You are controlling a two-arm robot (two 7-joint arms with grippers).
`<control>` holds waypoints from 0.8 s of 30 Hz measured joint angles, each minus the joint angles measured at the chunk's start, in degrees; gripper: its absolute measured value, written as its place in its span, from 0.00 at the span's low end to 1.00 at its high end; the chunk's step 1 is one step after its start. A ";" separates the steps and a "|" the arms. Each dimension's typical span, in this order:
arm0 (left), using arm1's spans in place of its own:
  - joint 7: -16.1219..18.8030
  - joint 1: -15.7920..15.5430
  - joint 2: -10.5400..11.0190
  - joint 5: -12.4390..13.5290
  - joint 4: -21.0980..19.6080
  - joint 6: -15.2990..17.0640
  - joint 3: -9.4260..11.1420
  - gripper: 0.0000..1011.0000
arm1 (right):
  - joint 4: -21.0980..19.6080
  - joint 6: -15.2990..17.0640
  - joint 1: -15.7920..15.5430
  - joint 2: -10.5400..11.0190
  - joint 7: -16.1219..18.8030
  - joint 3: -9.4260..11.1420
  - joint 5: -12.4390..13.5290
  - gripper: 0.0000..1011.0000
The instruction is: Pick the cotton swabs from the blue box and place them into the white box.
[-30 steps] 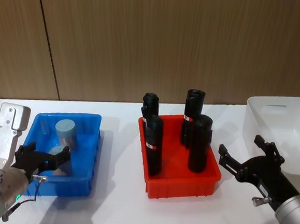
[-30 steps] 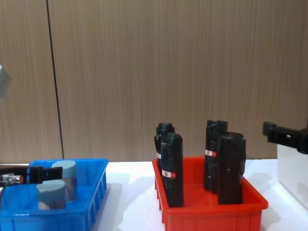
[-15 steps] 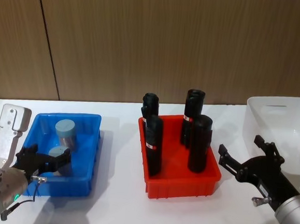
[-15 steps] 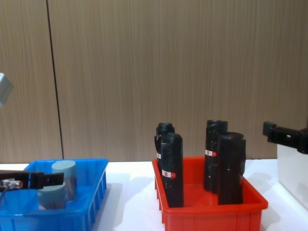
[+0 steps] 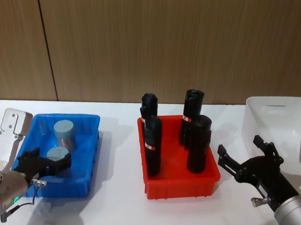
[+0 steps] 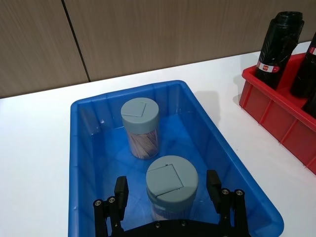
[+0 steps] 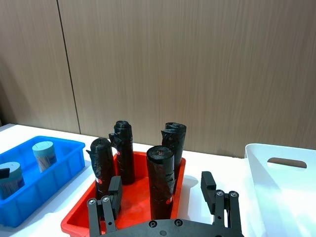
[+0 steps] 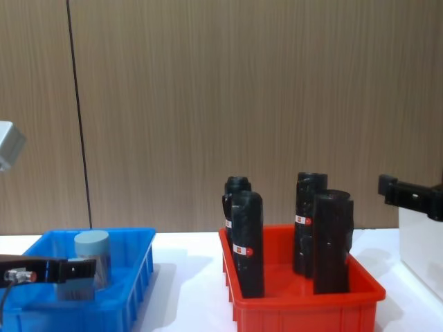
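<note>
White worktop [image 5: 113, 193] carries a shallow blue plastic box [image 6: 128, 93] at left, where the left tool [image 6: 167, 185] stands spread around the nearer grey-lidded tub of cotton swabs [image 6: 172, 177], seemingly ready to grip it, while the right tool [image 5: 239, 145] hangs spread near the white plastic box [image 5: 275, 122].

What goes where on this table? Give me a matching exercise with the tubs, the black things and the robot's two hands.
Things:
1. cotton swab tubs
2. black cylinders
3. left hand
4. right hand

Places or states:
A. standing in the red bin
B. open, between the red bin and the white box
C. inside the blue box
D. open, straddling one tub

Pairs: 1-C, 2-A, 3-D, 4-B
</note>
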 joint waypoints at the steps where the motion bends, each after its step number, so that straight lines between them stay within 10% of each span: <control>1: -0.19 -0.11 -0.05 0.08 0.26 -0.15 0.02 0.99 | 0.00 0.00 0.00 0.00 0.00 0.00 0.00 0.99; 24: -5.66 -3.34 -2.03 1.39 8.52 -6.07 0.64 0.86 | 0.00 0.00 0.00 0.00 0.00 0.00 0.00 0.99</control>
